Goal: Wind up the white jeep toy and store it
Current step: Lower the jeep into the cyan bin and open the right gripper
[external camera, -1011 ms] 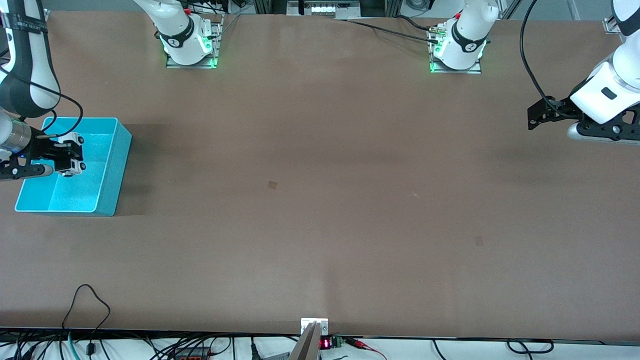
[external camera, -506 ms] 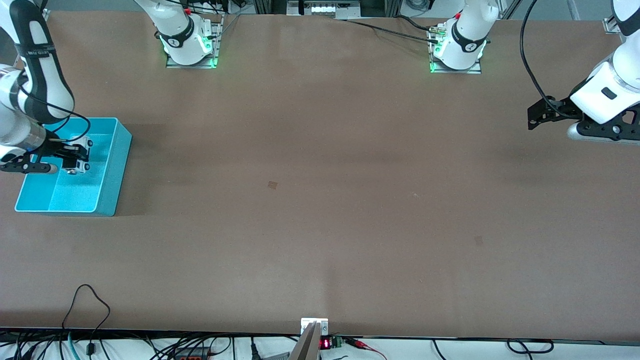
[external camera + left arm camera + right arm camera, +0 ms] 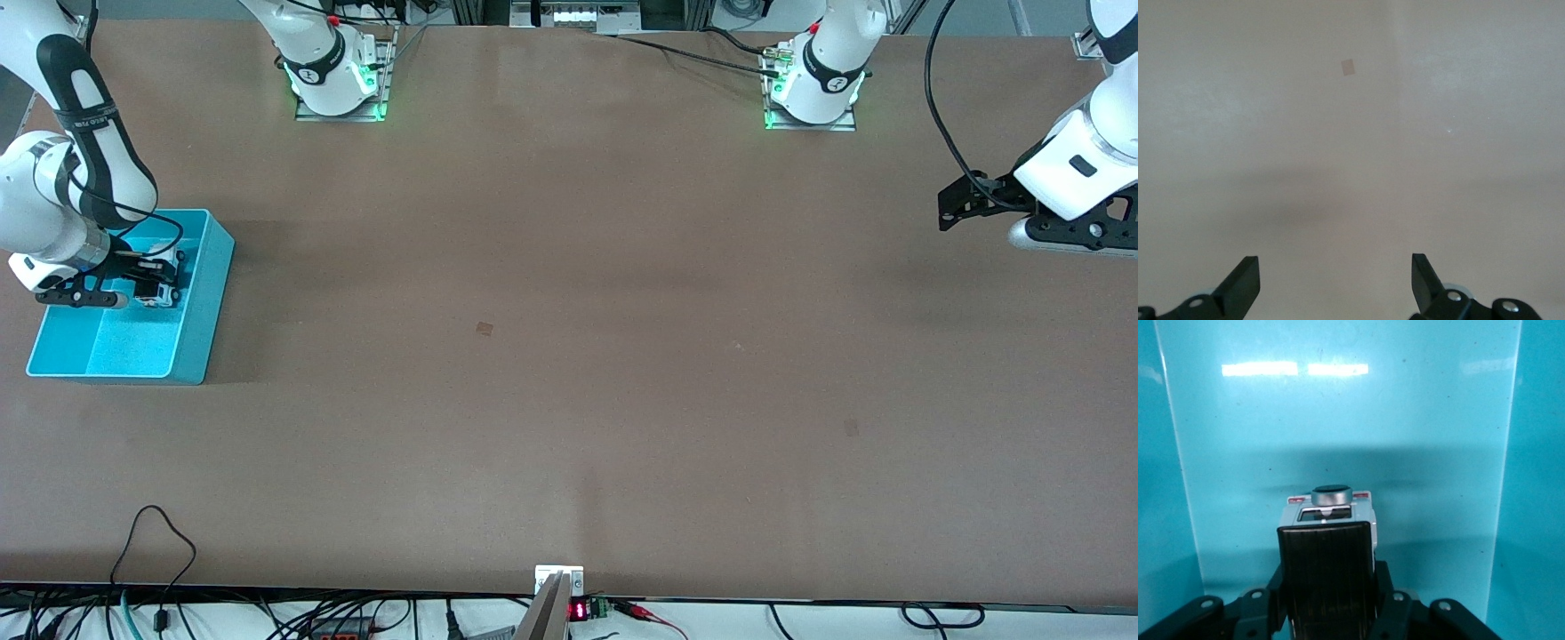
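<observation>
At the left edge of the frame, inside the bin [image 3: 200, 293], the right gripper [image 3: 164, 286], jaws pinching the jeep [image 3: 1328, 513], should sink near the floor before letting go, while the left gripper [image 3: 956, 209] waits spread over the counter [image 3: 569, 356].

Robotics lab: bolted arm bases [image 3: 336, 84], cable-strewn table [image 3: 569, 356].
</observation>
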Tool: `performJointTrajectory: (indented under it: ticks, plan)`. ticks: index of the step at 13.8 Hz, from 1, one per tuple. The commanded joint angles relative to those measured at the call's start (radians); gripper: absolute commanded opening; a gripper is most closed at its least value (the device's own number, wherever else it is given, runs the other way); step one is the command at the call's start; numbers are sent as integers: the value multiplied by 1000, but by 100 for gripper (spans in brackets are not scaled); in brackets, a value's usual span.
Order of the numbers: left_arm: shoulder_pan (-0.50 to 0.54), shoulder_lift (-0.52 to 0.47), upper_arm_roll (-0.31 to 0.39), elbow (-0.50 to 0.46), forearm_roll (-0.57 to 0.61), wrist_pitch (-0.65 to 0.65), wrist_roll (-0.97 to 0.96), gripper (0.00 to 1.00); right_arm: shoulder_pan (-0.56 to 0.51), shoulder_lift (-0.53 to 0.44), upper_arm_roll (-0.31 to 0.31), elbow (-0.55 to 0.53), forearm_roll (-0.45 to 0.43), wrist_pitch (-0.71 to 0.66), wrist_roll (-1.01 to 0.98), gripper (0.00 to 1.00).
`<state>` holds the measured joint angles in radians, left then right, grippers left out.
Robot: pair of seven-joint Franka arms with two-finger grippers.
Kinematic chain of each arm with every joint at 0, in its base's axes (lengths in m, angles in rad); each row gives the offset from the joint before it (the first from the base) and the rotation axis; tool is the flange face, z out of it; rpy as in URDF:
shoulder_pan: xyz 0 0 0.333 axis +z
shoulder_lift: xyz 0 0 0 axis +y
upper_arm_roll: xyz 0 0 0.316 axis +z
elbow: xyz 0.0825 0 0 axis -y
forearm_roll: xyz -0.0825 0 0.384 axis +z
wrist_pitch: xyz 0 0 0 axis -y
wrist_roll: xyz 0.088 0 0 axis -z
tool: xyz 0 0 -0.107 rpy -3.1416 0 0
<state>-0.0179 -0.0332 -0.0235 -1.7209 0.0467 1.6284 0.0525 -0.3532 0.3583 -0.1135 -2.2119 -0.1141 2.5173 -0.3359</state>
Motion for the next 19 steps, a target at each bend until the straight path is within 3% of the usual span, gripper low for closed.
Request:
performJointTrajectory:
  ticks: [1, 2, 8, 14, 16, 19]
  plan:
    - [-7, -13, 7, 4, 24, -18, 18, 100, -16, -27, 18, -9, -13, -9, -3, 82]
    - [-7, -13, 7, 4, 22, -18, 18, 100, -16, -28, 18, -8, -13, -9, -5, 100]
    - [-5, -11, 14, 4, 24, -18, 24, 100, 22, -93, 38, 44, -15, -18, -57, 100]
    - [4, -11, 16, 4, 24, -19, 26, 100, 161, -173, 46, 311, 1, -409, -111, 100]
    - [4, -13, 8, 3, 24, -22, 27, 100, 203, -174, 46, 389, 23, -501, -94, 100]
    - [4, -11, 7, 4, 24, -22, 29, 100, 243, -196, 48, 428, 53, -526, -71, 100]
